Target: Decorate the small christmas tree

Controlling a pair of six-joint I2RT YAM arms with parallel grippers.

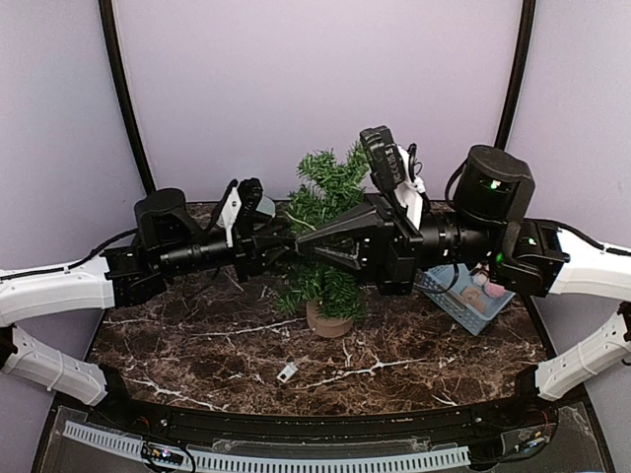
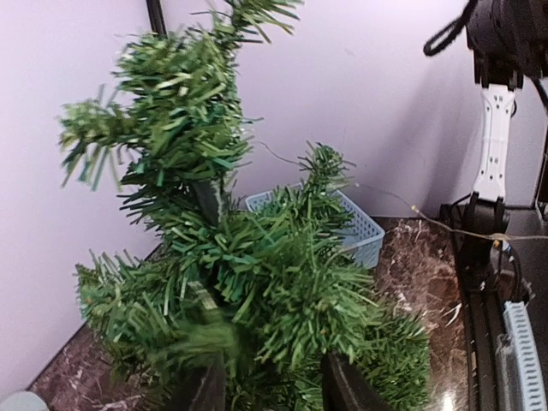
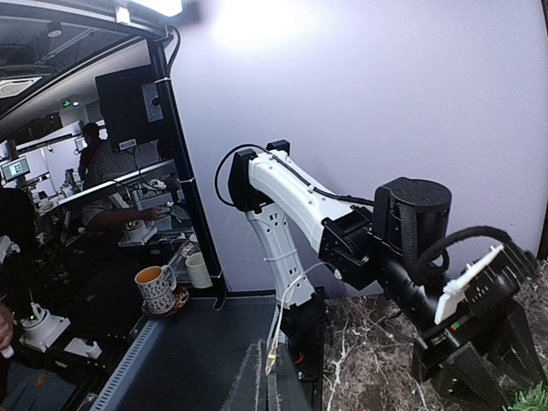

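The small christmas tree point(image 1: 325, 212) stands mid-table on its wooden stump point(image 1: 328, 320). My left gripper point(image 1: 281, 244) reaches into it from the left. In the left wrist view this gripper point(image 2: 272, 390) is open, with green branches point(image 2: 282, 282) between its dark fingers point(image 2: 205, 390). My right gripper point(image 1: 308, 246) points into the tree from the right. In the right wrist view it point(image 3: 282, 381) is shut on a thin light wire point(image 3: 295, 308) with a small bulb at the tip. The same wire point(image 2: 445, 224) crosses the left wrist view.
A blue basket point(image 1: 463, 296) holding pinkish ornaments stands at the right, behind the right arm; it also shows in the left wrist view point(image 2: 364, 231). A small white piece point(image 1: 287, 372) lies on the marble table point(image 1: 197, 345) in front of the tree. Mugs point(image 3: 158, 287) stand off the table.
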